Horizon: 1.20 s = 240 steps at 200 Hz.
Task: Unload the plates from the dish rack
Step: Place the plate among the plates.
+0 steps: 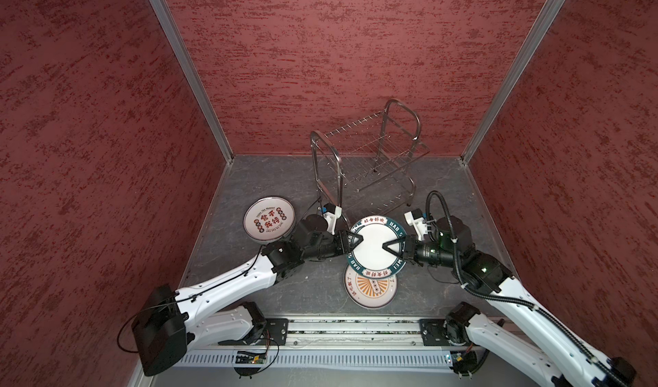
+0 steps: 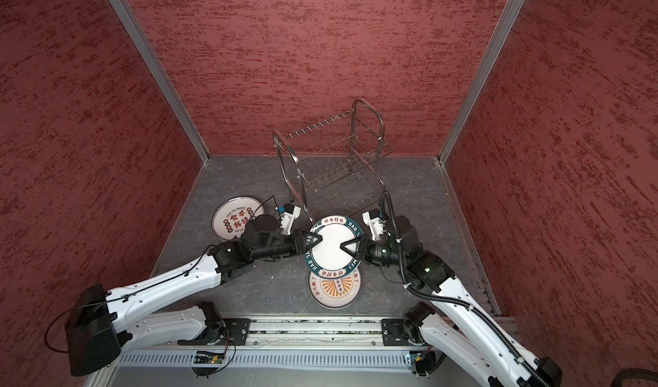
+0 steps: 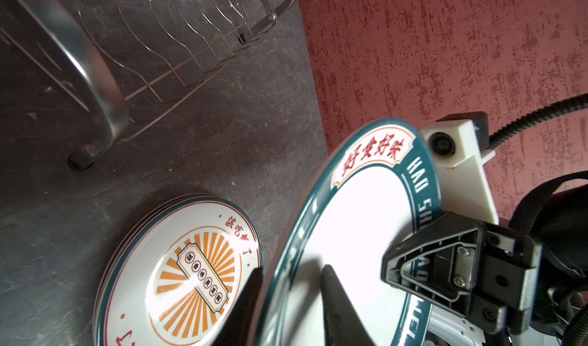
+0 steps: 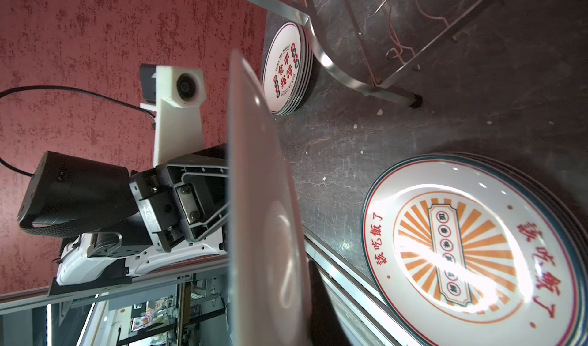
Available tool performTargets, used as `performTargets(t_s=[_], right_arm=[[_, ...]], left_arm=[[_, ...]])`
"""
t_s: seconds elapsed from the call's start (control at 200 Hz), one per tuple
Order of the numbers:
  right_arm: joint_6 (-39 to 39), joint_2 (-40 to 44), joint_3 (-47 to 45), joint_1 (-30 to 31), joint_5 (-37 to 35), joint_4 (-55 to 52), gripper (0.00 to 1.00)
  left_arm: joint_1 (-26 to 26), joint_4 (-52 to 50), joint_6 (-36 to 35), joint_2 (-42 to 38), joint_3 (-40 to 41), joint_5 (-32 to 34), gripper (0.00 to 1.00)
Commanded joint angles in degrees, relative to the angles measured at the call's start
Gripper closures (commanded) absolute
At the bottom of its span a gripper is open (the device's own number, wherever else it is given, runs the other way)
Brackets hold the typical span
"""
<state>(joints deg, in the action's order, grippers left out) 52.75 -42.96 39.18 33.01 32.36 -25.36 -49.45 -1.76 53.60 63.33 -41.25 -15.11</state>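
Nearest the robot, a stack of sunburst plates (image 1: 371, 292) is seen lying flat on the bench (image 1: 313, 289), just below both pincers and a little to their base-ward side. Above it a teal-rimmed plate (image 1: 372, 251) is held clear of the bench, face up and close to level, its near edge overlapping the far edge of that stack.

The plate is pinched on its right side only. Its left rim is being closed on by the left pincer (image 1: 357, 241), one finger above the face and one beneath, as shown in the left wrist view. Its right rim is gripped by the right pincer (image 1: 386, 247). The line between the two pincers is thus laid across the plate from side to side.

The coming move is judged to turn on this: the sunburst stack lies almost directly under the held plate and equally near both arms, so a short lowering toward the base would be needed.

Outward of the left pincer a second stack (image 1: 269, 219), printed with red-black characters, is found. Beyond both pincers the dish rack (image 1: 370, 146) is seen with no plates in it.
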Motion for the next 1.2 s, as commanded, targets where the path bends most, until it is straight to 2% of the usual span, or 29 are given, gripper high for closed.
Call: performTargets(t_s=[0.0, 0.065, 0.19, 0.311, 0.416, 0.576, 0.696, 1.197], right_arm=[[0.43, 0.26, 0.15, 0.5, 2.04, 8.09, 0.75], [0.37, 0.16, 0.03, 0.47, 2.0, 8.38, 0.71], [-0.21, -0.25, 0.08, 0.43, 1.48, 7.55, 0.58], [-3.38, -0.48, 2.77, 0.15, -2.8, 0.23, 0.46], [-7.08, -1.58, 7.68, -0.39, -11.7, -11.19, 0.4], [-9.6, -4.28, 14.7, -0.57, -28.85, -25.57, 0.36], [-9.94, -5.54, 17.47, -0.72, -35.41, -30.39, 0.33], [-10.21, -5.82, 16.55, -1.59, -36.58, -31.41, 0.29]], left_arm=[[-0.69, 0.71, 0.17, -0.38, 1.56, -3.49, 0.84], [-0.56, 1.22, 1.0, -0.79, 2.7, -4.04, 0.88], [-0.34, -0.95, 1.24, -1.19, 3.11, -4.0, 0.96], [-0.26, -4.77, 1.24, -2.35, 3.45, -3.65, 1.0], [-0.21, -9.11, 1.7, -3.77, 3.9, -3.26, 1.0], [-0.21, -13.62, 1.95, -4.19, 4.55, -2.15, 1.0], [-0.62, -13.94, 1.94, -2.21, 4.63, -1.55, 1.0], [-2.13, -13.82, 1.57, 8.04, 1.48, -0.92, 1.0]])
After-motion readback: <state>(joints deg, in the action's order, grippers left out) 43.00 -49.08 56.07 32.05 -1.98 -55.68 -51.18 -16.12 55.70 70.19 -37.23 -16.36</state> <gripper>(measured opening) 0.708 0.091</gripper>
